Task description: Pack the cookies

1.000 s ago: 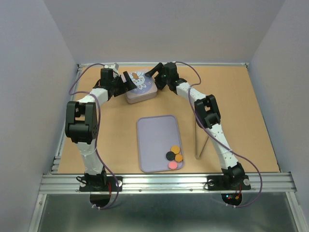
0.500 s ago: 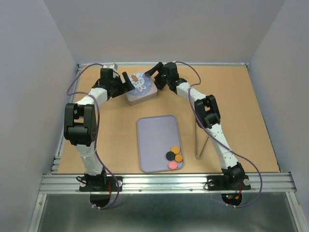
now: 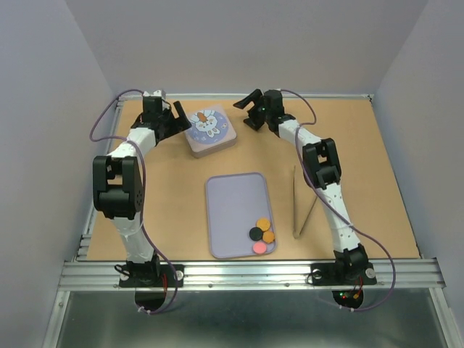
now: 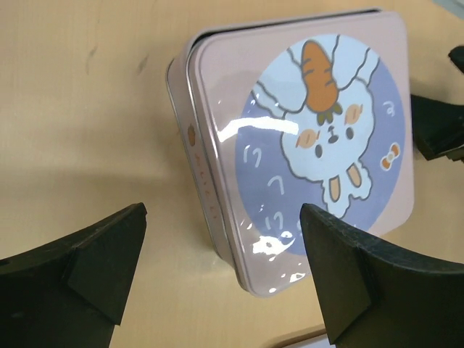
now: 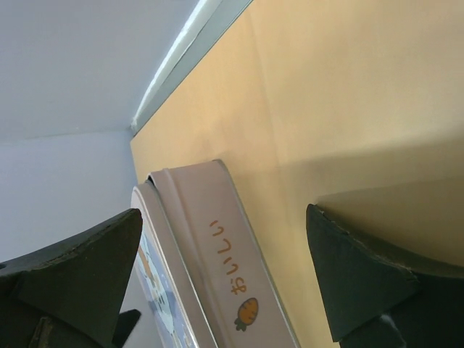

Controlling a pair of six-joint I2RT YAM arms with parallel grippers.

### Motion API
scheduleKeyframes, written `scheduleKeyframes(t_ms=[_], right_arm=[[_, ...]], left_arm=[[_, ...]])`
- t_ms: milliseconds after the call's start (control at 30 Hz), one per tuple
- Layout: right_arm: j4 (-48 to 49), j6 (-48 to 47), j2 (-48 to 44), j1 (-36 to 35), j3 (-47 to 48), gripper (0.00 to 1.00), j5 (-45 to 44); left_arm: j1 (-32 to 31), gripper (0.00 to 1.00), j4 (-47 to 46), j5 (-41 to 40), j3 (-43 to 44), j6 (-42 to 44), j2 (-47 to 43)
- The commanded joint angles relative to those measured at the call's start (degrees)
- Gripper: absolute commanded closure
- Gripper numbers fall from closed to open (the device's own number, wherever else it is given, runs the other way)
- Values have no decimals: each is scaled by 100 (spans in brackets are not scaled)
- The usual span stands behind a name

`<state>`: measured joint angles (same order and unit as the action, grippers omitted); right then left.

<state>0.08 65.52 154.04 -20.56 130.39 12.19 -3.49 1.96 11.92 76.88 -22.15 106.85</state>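
Observation:
A pink tin (image 3: 210,131) with a rabbit and carrot on its closed lid stands at the back of the table; it also shows in the left wrist view (image 4: 304,138) and the right wrist view (image 5: 210,254). My left gripper (image 3: 176,117) is open and empty just left of the tin. My right gripper (image 3: 249,110) is open and empty just right of it. Neither touches the tin. Several cookies (image 3: 262,235), orange, black and pink rounds, lie in the near right corner of a lavender tray (image 3: 232,206).
Thin wooden tongs lie right of the tray. Metal rails edge the table at the back (image 3: 239,96) and front (image 3: 246,272). Grey walls close in both sides.
Both grippers have let go of the tin and drawn back outward, the left to the left, the right to the right. The tin stays closed in place.

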Motion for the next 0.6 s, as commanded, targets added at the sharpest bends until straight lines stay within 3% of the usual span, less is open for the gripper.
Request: scheduleKeyframes(t_ms=[0,200,300,433,533,567], right_arm=[[-60,-267,-663,236,-496,1,-41],[-60,-723,-1847,464,-1576,1,-23],[-60,-908,-2620,474,-2689,5,81],[-60,-795,-3491,439,-3954,20,441],[-52,-803,-4082,368,-4634,31,600],[-60,-804,-4179,342,-4932,41,653]], left_arm=[[-3,1,-73,-243,696,220,-367],[32,1,7,-384,1608,264,151],[128,1,120,-296,2391,238,835],[260,1,235,-34,3646,150,1713],[461,1,-45,511,4053,-87,2296],[506,1,-151,835,4115,-340,2401]])
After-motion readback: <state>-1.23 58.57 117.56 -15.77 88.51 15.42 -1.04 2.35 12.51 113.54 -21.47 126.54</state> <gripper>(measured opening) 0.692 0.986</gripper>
